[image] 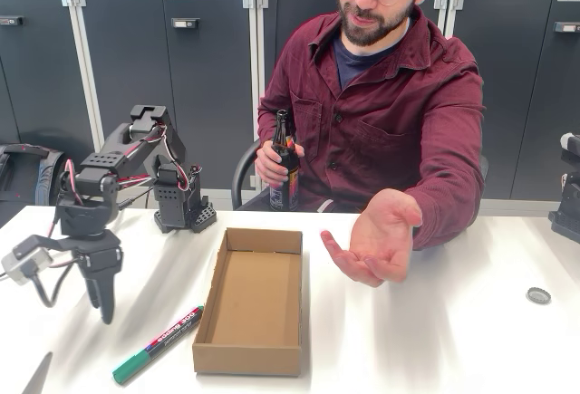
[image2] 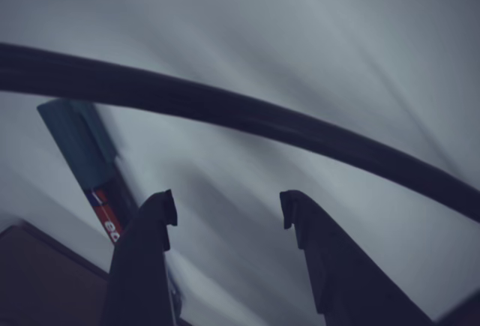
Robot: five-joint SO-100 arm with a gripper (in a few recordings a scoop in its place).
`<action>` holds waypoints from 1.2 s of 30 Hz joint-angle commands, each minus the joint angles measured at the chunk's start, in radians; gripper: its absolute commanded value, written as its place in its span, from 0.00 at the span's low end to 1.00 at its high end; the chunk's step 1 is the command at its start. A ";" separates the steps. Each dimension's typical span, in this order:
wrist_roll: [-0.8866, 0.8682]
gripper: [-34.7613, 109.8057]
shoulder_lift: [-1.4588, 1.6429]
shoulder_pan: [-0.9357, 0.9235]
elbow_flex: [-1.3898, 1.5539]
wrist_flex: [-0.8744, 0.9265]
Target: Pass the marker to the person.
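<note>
**Marker on the worktop, jaws open above it**

The marker (image: pixel 158 344) lies flat on the white worktop (image: pixel 453 340), just beside the cardboard box (image: pixel 252 299) at its 8 o'clock. The gripper (image: pixel 101 308) hangs at the marker's 10 o'clock, jaws parted, holding nothing. The person (image: pixel 390 113) offers an open palm (image: pixel 376 240) at the box's 2 o'clock.

The robot arm (image: pixel 109 195) is built of matte black printed segments, with red, black and white cables looping between its joints and a pale grey camera block (image: pixel 25 258) at the wrist. Its gripper (image2: pixel 229 213) ends in two dark tapered fingers (image2: pixel 142 251). The person (image: pixel 390 104) wears a maroon button shirt over a navy tee and round glasses.
</note>
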State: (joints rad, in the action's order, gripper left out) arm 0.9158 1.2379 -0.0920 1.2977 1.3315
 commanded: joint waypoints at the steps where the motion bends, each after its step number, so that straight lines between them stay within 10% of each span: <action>1: -0.037 0.47 0.071 0.109 -0.066 0.029; 32: -0.067 0.45 -0.147 0.275 -0.117 -0.091; 36: -0.061 0.31 -0.179 0.287 -0.101 -0.146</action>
State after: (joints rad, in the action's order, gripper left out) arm 0.8529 1.0523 0.1825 1.2395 1.2241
